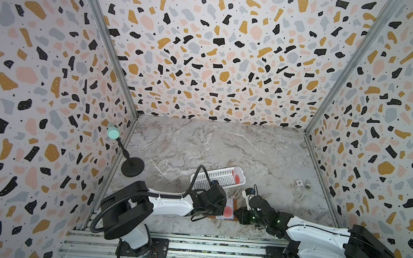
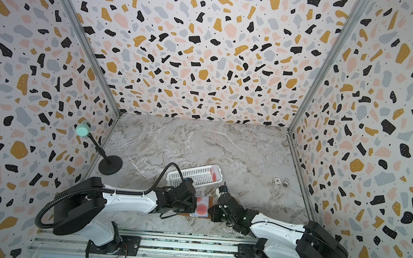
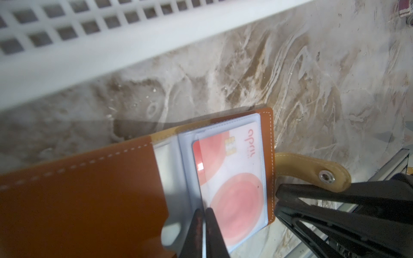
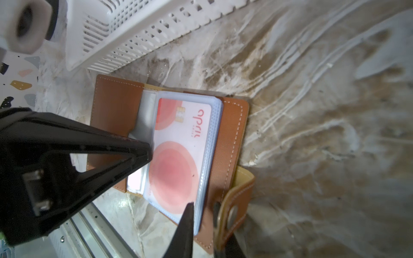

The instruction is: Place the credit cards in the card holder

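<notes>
A tan leather card holder point(image 1: 236, 204) lies open on the marble tabletop point(image 1: 199, 144), near its front edge. It sits between two robot arms, just in front of a white slotted basket point(image 1: 203, 181). A whitish credit card point(image 3: 234, 189) printed with two large red circles lies on the half of the holder nearer the right arm. Most of it is under a clear plastic sleeve point(image 4: 214, 125), with one long edge poking out toward the spine. The left tool point(image 3: 203, 210) is closed tight, pinching that exposed edge. The right tool point(image 4: 202, 207) has its jaws slightly apart astride the holder's outer edge, beside the snap tab point(image 3: 312, 172); whether they clamp it cannot be told. More red-printed cards point(image 1: 237, 177) stand at the basket's right end.
</notes>
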Available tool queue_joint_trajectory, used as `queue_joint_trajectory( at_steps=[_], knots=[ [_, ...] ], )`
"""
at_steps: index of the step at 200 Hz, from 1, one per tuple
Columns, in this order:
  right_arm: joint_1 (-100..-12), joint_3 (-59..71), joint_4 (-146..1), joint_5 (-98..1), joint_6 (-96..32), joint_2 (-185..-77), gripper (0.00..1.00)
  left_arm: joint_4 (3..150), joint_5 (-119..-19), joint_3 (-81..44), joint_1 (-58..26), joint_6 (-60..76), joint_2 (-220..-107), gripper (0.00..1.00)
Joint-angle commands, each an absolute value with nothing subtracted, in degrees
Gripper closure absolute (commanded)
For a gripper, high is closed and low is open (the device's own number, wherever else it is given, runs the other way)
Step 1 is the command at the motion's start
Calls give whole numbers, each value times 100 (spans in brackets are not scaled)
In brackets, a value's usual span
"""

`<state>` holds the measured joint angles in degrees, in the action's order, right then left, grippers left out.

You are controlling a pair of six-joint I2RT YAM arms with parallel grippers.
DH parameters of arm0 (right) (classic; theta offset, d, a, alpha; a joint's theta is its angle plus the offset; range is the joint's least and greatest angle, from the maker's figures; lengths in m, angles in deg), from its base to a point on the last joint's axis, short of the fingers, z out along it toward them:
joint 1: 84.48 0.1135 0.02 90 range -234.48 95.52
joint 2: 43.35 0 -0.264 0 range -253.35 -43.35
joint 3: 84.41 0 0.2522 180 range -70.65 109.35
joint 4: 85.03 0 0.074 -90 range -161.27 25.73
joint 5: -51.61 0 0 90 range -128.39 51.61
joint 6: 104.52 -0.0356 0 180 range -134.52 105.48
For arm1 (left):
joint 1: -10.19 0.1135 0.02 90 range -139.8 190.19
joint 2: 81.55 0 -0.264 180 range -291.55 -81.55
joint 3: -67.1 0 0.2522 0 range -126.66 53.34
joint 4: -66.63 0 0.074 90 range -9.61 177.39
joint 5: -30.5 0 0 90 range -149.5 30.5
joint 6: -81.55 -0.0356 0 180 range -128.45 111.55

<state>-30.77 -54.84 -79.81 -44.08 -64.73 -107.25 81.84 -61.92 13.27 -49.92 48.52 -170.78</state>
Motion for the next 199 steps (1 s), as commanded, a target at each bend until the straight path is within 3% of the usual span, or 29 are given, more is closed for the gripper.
queue_joint_trajectory(
  at_steps=[1,199],
  knots=[
    [-3107,-5351,-8153,-4510,-6396,-10795,81,8233,-6126,1313,-5001,4780,-17146,92],
    [-3147,-5343,-8497,-4696,-6337,-11078,81,8034,-6100,1642,-5003,4877,-17288,96]
  ],
)
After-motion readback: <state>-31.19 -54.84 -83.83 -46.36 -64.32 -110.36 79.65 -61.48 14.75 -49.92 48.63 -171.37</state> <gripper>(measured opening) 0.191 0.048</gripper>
